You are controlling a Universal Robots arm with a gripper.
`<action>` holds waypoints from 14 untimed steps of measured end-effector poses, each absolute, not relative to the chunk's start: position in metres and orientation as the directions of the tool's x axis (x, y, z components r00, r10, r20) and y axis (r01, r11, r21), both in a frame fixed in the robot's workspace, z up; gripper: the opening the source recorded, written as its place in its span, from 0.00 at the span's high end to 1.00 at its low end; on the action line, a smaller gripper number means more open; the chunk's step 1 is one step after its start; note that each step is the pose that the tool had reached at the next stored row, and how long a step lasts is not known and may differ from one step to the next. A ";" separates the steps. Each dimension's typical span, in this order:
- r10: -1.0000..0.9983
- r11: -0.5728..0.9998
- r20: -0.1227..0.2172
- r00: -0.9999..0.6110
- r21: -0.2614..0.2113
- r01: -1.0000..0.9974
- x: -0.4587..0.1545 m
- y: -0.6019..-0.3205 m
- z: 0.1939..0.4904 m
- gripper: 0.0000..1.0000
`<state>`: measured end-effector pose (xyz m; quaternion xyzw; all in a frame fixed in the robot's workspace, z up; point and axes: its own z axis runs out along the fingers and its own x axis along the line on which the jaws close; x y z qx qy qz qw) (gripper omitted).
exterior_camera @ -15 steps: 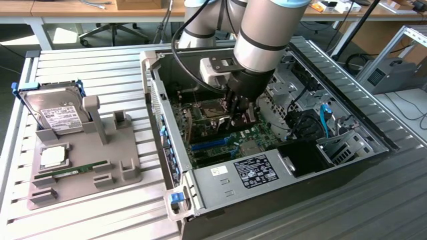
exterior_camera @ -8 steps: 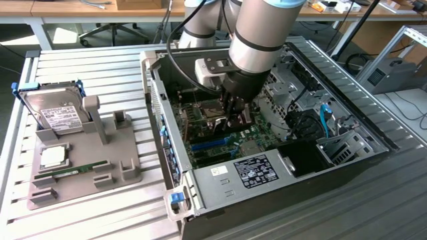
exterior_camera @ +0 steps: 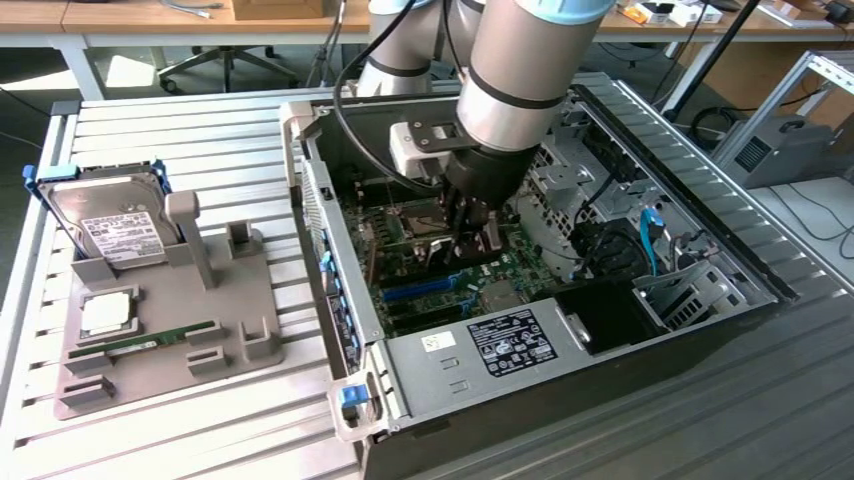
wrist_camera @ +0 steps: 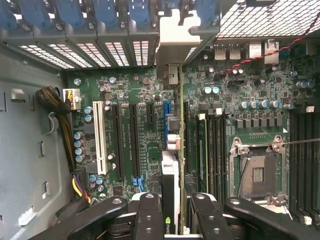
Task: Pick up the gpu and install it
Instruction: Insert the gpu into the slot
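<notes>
Black jaws clamped on the gpu (wrist_camera: pixel 170 186), edge-on between them, above the motherboard (wrist_camera: pixel 131 86)

A robotics lab or workshop, robot arm (exterior_camera: pixel 527 70) at centre reaching into an open computer tower (exterior_camera: pixel 441 372) on a slatted metal worktable (exterior_camera: pixel 187 130), grey parts fixture (exterior_camera: pixel 134 385) at lower left, wooden benches (exterior_camera: pixel 120 20) and an office chair base (exterior_camera: pixel 227 60) along the top edge, aluminium framing (exterior_camera: pixel 825 62) at upper right
</notes>
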<state>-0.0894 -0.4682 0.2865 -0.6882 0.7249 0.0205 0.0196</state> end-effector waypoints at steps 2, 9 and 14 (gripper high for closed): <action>-0.997 0.052 -0.057 -0.052 0.003 -0.999 -0.089 -0.468 0.285 0.73; -0.997 0.052 -0.056 -0.052 0.003 -0.999 -0.090 -0.469 0.280 0.73; -0.997 0.052 -0.056 -0.052 0.003 -0.999 -0.092 -0.469 0.280 0.73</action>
